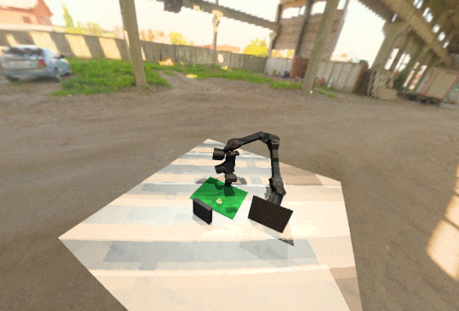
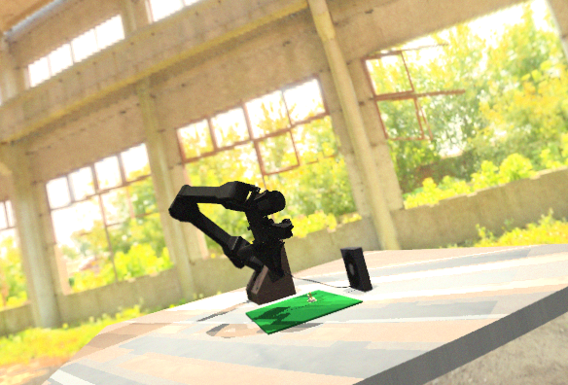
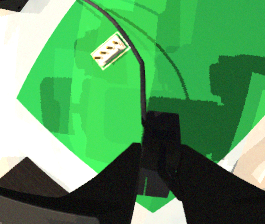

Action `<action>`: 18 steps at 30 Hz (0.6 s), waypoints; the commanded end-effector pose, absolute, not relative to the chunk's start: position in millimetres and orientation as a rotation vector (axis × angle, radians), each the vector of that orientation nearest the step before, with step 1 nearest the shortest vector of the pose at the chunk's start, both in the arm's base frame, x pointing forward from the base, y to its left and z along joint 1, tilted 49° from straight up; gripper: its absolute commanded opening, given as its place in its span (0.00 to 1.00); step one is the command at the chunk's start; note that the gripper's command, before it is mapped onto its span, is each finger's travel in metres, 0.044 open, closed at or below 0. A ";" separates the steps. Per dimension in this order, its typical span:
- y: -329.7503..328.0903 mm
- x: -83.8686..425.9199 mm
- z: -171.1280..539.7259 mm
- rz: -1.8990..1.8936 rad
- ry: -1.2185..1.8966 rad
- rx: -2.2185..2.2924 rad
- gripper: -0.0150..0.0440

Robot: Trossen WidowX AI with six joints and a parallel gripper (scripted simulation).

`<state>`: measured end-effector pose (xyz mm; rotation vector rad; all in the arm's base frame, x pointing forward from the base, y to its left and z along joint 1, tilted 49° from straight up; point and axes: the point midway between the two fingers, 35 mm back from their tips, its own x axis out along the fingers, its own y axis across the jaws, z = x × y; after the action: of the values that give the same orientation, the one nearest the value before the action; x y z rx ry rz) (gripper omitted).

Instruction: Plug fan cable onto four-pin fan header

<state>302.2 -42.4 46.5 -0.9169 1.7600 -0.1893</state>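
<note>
The green board (image 1: 205,192) (image 2: 337,300) (image 3: 118,130) lies flat on the table. The white four-pin header (image 1: 219,201) (image 2: 311,297) (image 3: 110,50) stands on it with its pins showing and nothing on them. My gripper (image 1: 229,183) (image 3: 157,151) is shut on the black plug (image 3: 163,124), pointing down above the back part of the board. In the wrist view the plug is below and right of the header, apart from it. The dark cable (image 3: 142,82) runs from the plug past the header's right side. The fingertips are too dark to make out in the exterior view.
The black fan (image 1: 202,211) (image 2: 356,268) stands upright beside the board, with the cable leading to it. A dark upright panel (image 1: 270,214) (image 2: 270,284) stands by the arm's base, on the board's other side.
</note>
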 end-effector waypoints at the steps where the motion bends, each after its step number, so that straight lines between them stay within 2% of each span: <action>1: -43.9 299.3 41.7 -0.148 1.751 -0.870 0.25; 18: -51.1 291.8 23.1 0.011 1.667 -0.703 0.25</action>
<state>292.8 -51.2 26.0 -0.7326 1.6915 -0.0249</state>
